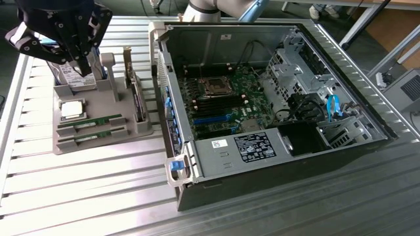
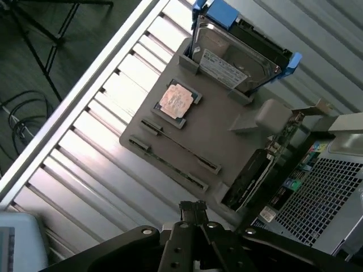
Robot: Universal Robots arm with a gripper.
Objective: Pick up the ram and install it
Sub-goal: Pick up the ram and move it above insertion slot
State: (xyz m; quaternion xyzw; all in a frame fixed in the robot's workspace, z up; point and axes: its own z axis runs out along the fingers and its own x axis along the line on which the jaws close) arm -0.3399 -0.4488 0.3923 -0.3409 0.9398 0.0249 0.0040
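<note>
Scene: an open computer case (image 1: 276, 98) lies on its side on a slatted metal tabletop (image 1: 98, 191). A grey holder block (image 1: 98, 105) sits at about 9 o'clock from it on the exterior view's dial, just beside the case wall.
Gripper: the black gripper (image 1: 84, 69) hangs over the near end of the holder, at about 11 o'clock in the exterior view. Its tip points down toward the ram's end of the holder.
Fingers: together at the tip, with nothing between them. The wrist view shows the gripper (image 2: 193, 211) the same way.
Ram: the ram (image 1: 90, 122) is a thin green stick lying in a groove at the near end of the holder. It is below the gripper, well apart from it and not touched. In the wrist view the ram (image 2: 180, 145) shows edge-on as a dark line.
Second stick: a second green stick (image 1: 92, 136) lies parallel in the next groove, just beside the first at its 6 o'clock.
Processor: a square silver processor chip (image 1: 71, 109) rests flat in the holder, between the hard drive and the ram.
Hard drive: a silver hard drive (image 1: 75, 78) with a white label stands on edge in the holder, at its far end.
Motherboard: the green motherboard (image 1: 223, 98) lies inside the case, with rows of black and blue slots (image 1: 217, 110) near its middle.
Task state: both sticks are in the holder, not in the case.
</note>
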